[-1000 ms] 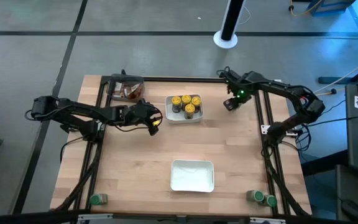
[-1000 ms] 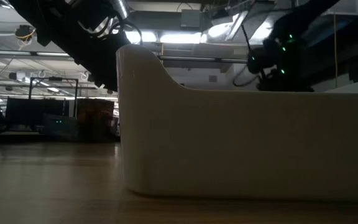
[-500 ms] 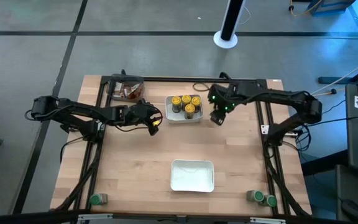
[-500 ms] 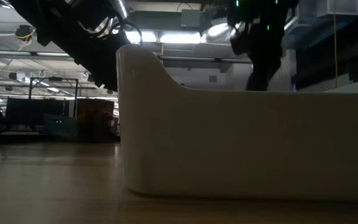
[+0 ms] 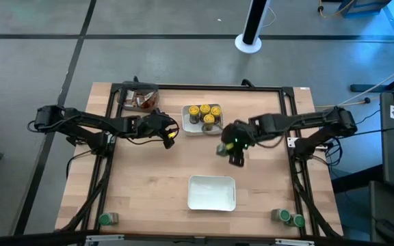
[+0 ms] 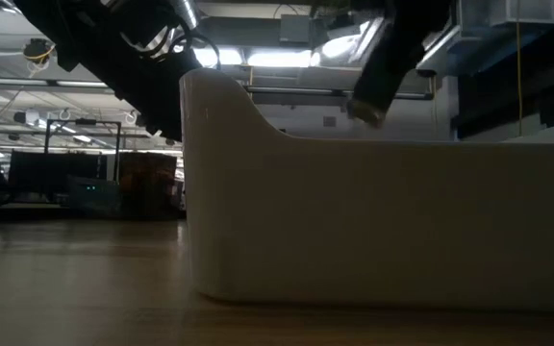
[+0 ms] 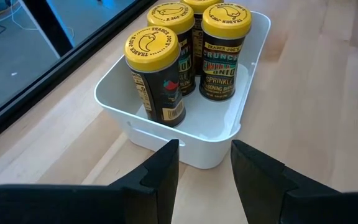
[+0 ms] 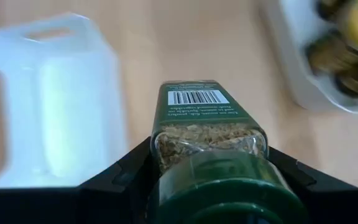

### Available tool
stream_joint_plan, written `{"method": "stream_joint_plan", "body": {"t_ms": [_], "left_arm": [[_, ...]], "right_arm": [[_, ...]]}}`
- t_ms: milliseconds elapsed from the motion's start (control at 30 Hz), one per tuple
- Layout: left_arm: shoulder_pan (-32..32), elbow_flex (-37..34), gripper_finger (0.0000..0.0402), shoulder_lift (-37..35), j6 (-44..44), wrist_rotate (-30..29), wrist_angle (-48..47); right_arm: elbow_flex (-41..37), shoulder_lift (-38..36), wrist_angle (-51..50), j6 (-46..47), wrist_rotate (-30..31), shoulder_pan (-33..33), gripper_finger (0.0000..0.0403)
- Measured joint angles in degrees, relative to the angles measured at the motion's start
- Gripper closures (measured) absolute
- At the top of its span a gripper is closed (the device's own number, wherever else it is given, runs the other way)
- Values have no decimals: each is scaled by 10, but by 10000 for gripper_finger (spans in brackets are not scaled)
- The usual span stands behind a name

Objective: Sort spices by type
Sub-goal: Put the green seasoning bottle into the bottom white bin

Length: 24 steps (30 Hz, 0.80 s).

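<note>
Your right end effector [image 5: 232,152] was clamped on a green-lidded jar [image 8: 209,127], carried above the desk [image 5: 149,184] between the two white trays. In the right wrist view the jar's long axis ran straight out along the fingers [image 8: 126,167], green lid back at the wrist, barcoded base pointing forward. Ahead of it and to one side lay the empty tray [image 8: 48,99]; to the other side, the tray of yellow-lidded jars [image 8: 347,56], blurred there. The high view showed the right end effector over bare wood, the empty tray [image 5: 211,193] just ahead of it, and the jar itself was visible in its fingers.

Your left end effector [image 7: 204,168] stood with its fingers parted, holding nothing, just short of the filled tray [image 7: 166,127]. Its wrist view showed three yellow lids [image 7: 151,46] clearly; the high view counted four [image 5: 204,113].

Three more green-lidded jars sat far off at the desk's near corners: one [image 5: 104,219] on the left, two [image 5: 291,218] on the right. Brown-orange packets [image 5: 141,101] lay in the dark bin [image 5: 137,89] beyond your left end effector.
</note>
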Motion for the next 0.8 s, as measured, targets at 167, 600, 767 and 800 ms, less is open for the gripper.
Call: {"method": "stream_joint_plan", "body": {"t_ms": [167,600,767,800], "left_arm": [[-3,0,265,0,-14,0,-2],[-69,1,265,0,-20,0,-15],[-81,1,265,0,-29,0,-16],[-83,1,265,0,-30,0,-17]], "right_arm": [[1,8,43,39,-11,59,197],[65,74,106,136,-12,169,197],[165,148,-2,136,-11,181,198],[178,160,-27,137,-9,184,198]]}}
